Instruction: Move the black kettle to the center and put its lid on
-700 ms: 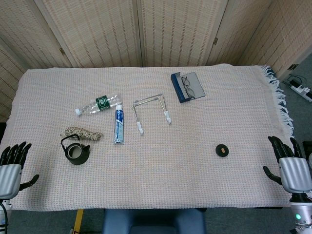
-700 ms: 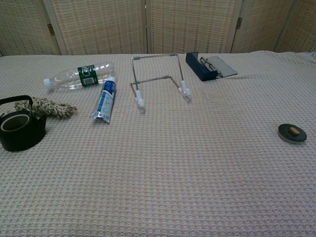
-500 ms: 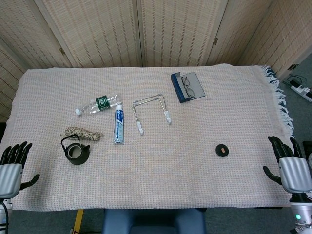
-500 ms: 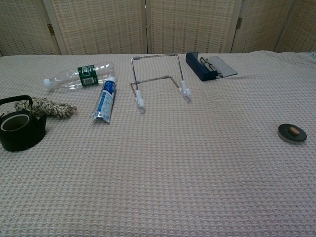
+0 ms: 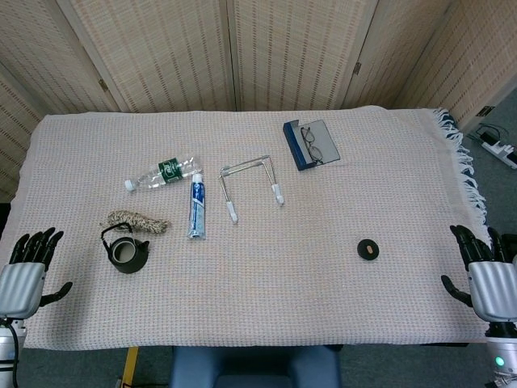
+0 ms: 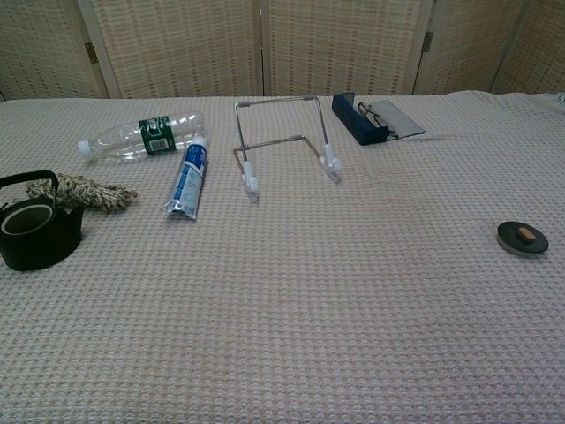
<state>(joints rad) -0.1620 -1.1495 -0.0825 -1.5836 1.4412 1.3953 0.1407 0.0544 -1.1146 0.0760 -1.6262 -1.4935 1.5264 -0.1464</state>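
the left hand (image 5: 24, 275) sits low at the near left edge of the head view, back of the hand up, fingers (image 5: 36, 242) apart and pointing away, thumb out to the side, holding nothing. the right hand (image 5: 487, 275) mirrors it at the near right edge, fingers (image 5: 467, 240) spread, empty. neither shows in the chest view.

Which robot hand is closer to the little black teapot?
Left. The left hand rests just left of the black kettle; the right hand is across the table.
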